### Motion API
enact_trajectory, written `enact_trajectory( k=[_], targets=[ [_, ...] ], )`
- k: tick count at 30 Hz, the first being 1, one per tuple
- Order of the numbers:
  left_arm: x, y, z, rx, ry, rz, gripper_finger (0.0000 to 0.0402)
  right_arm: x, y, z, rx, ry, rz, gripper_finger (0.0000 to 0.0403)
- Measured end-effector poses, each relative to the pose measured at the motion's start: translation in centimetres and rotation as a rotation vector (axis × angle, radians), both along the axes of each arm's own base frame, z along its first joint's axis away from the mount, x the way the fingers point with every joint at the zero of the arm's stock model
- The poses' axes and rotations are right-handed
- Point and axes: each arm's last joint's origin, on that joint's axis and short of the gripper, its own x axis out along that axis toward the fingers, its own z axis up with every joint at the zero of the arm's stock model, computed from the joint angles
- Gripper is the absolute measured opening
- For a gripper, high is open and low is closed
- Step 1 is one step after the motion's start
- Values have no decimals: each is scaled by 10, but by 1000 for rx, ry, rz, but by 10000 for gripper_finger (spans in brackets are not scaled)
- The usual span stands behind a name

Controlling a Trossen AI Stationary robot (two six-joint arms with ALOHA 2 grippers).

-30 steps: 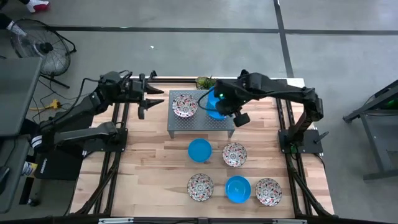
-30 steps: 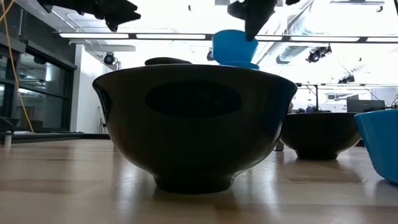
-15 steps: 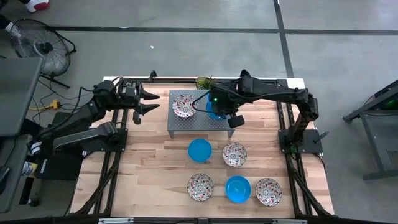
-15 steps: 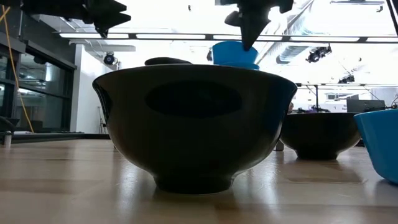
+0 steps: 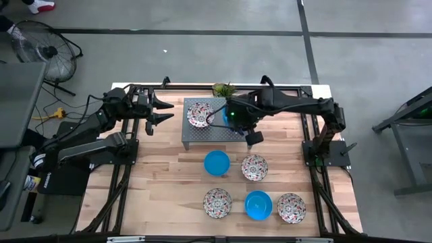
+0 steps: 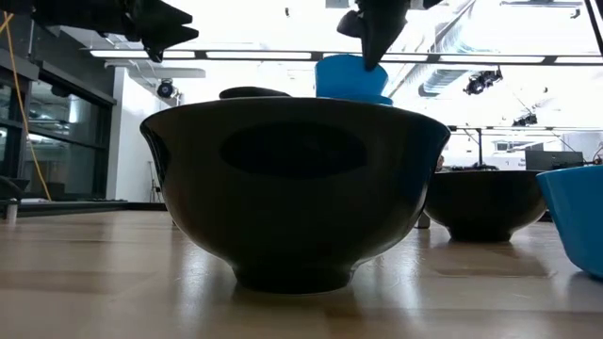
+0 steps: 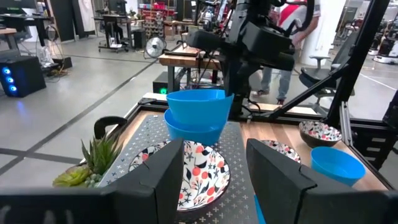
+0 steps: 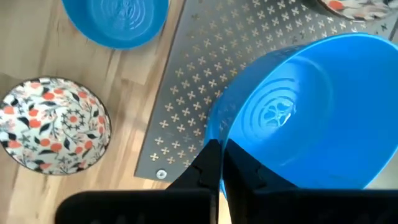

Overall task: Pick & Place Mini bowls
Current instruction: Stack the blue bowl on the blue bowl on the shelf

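Right pincer [image 8: 219,163] clamped shut on the rim of a blue bowl [image 8: 314,112], holding it over the perforated metal stand [image 5: 217,124] at the far middle of the desk [image 5: 169,175]. In the left wrist view, held blue bowl [image 7: 199,106] sitting in or just above a second blue bowl [image 7: 194,130] on the stand; cannot tell whether touching. Beside them on the same stand, one floral bowl [image 5: 200,114].

Left pincer [image 5: 160,111] waiting beyond the stand's left edge, fingers [image 7: 170,176] spread apart, gripping nothing.

On the bare wood nearer the front: a blue bowl [image 5: 217,163] and a floral bowl [image 5: 254,167] side by side just in front of the stand; then a front row of floral bowl [image 5: 217,202], blue bowl [image 5: 258,205], floral bowl [image 5: 291,208].

Small green plant [image 5: 221,89] at the stand's far edge.
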Motion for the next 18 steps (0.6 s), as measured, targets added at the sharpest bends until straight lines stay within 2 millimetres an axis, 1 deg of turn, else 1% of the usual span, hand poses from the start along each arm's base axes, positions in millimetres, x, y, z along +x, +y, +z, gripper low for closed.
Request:
enact_trajectory(
  k=[7,18],
  targets=[
    [0,0,0,-1,0,-5,170,1,-1,-2,-48,13,13,0],
    [0,0,0,1,1,-6,170,0,0,-5,-40,56,20,0]
  ],
)
